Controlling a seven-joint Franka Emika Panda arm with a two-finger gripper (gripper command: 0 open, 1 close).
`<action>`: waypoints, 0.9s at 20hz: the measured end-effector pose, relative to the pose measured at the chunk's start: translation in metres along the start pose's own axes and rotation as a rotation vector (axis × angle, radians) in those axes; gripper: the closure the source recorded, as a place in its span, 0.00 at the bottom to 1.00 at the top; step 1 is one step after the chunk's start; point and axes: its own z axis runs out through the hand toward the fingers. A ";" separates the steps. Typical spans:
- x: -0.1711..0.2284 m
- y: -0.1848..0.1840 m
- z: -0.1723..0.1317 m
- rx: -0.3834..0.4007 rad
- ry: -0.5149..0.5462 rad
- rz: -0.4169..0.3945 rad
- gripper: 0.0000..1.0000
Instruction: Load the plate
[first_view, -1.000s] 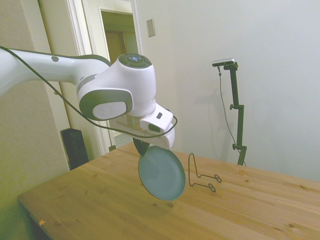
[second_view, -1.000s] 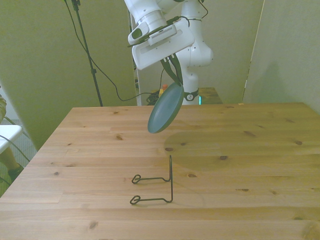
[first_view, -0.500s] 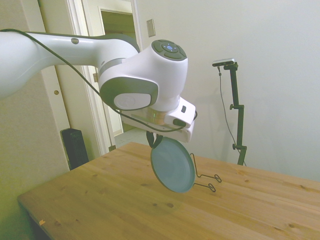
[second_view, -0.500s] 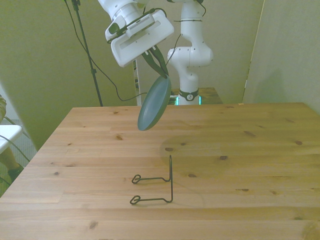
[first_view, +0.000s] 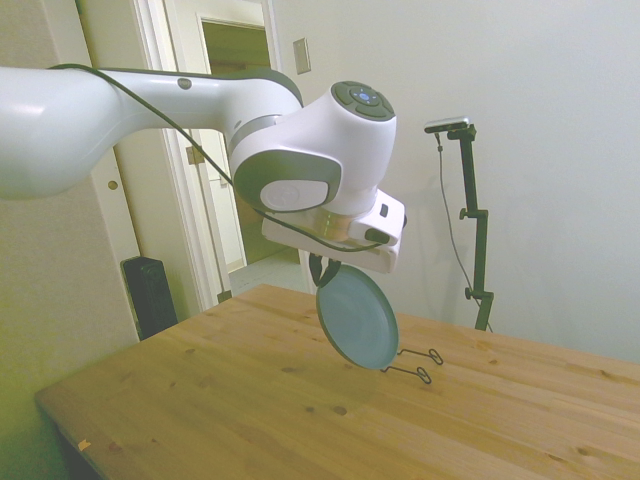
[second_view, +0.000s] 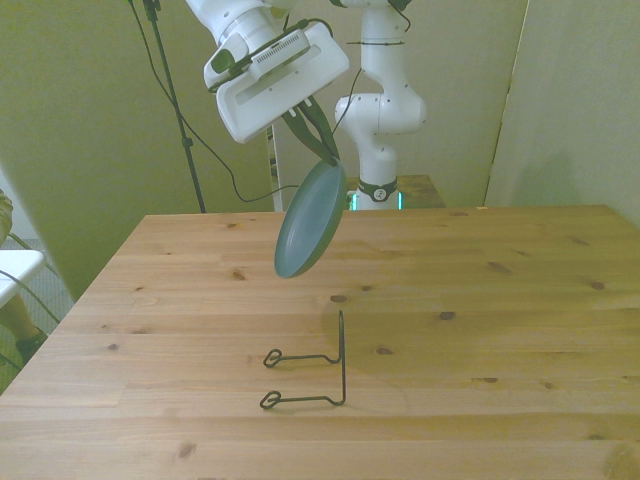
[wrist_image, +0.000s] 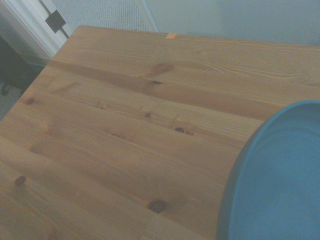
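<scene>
- Claw (second_view: 322, 152) pinches the plate (second_view: 309, 221) by its upper rim, so we see it hang tilted, edge-down.
- Wire rack (second_view: 312, 371) waits below on the bench (second_view: 520, 330), probably its slot.

only the wire rack (second_view: 315, 366) interrupts the table (second_view: 500, 330) under the plate (second_view: 309, 220).

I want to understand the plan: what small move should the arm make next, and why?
Probably carry the plate forward and down toward the wire rack. The gripper holds it by the rim, tilted, in the air; the rack stands empty, nearer the camera in the front view.
</scene>
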 end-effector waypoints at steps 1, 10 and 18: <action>0.002 0.003 -0.003 0.003 0.003 0.005 1.00; 0.020 0.011 -0.033 0.069 -0.008 0.005 1.00; 0.065 0.034 -0.021 0.128 -0.051 -0.043 1.00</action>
